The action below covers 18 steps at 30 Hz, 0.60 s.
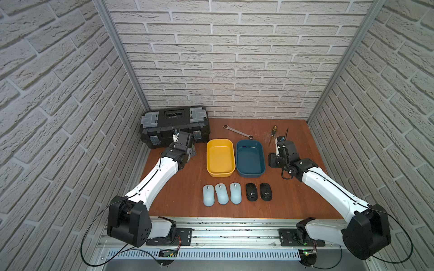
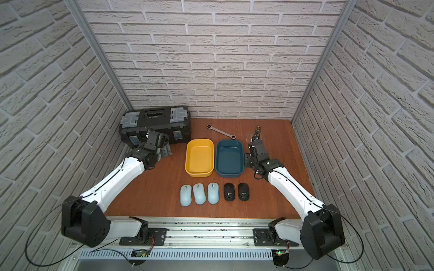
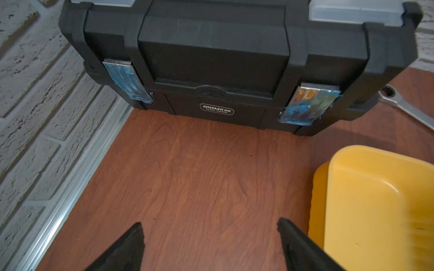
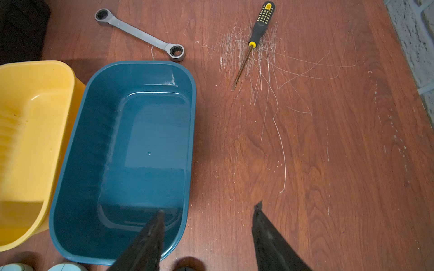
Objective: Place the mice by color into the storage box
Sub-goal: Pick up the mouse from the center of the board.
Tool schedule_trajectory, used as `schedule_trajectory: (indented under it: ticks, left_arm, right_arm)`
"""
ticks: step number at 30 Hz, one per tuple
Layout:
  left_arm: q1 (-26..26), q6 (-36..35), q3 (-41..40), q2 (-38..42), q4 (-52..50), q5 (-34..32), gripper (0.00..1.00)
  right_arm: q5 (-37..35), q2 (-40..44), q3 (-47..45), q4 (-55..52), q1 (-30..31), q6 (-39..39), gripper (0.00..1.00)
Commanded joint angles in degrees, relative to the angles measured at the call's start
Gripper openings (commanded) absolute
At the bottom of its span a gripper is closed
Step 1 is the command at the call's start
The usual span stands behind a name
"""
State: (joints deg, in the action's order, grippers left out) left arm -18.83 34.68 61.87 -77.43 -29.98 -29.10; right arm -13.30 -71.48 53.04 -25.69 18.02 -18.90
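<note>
Mice (image 1: 235,193) lie side by side, lengthwise toward the back wall (image 1: 234,70).

Robot test cell, workshop-styled; faux-brick panels (image 1: 234,58), toolbox (image 1: 175,126), wrench (image 1: 238,131), screwdriver (image 4: 254,40) on wood-grain tabletop (image 1: 293,192).

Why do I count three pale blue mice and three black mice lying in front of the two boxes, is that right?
Not quite: there are only two black mice, not three, as both top views show. The three pale blue mice do lie in front of the yellow storage box and the teal storage box.
</note>
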Motion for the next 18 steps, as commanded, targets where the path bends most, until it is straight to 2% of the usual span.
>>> schedule_trajectory:
  ticks: [1, 10, 18]
  left_arm:
    - [-0.2, 0.0, 2.3, -0.5, 0.2, 0.7, 0.92]
    - [3.9, 0.1, 2.1, -0.3, -0.4, 7.1, 0.93]
    - [4.3, -0.8, 3.1, -1.0, -1.3, 9.7, 0.92]
  right_arm:
    - [-1.3, 1.2, 1.1, -0.4, 0.5, -1.3, 0.62]
    - [-4.4, 3.7, 1.1, -3.3, 0.8, -1.1, 0.62]
    - [-4.9, 5.4, 2.0, -2.7, 0.8, -1.2, 0.63]
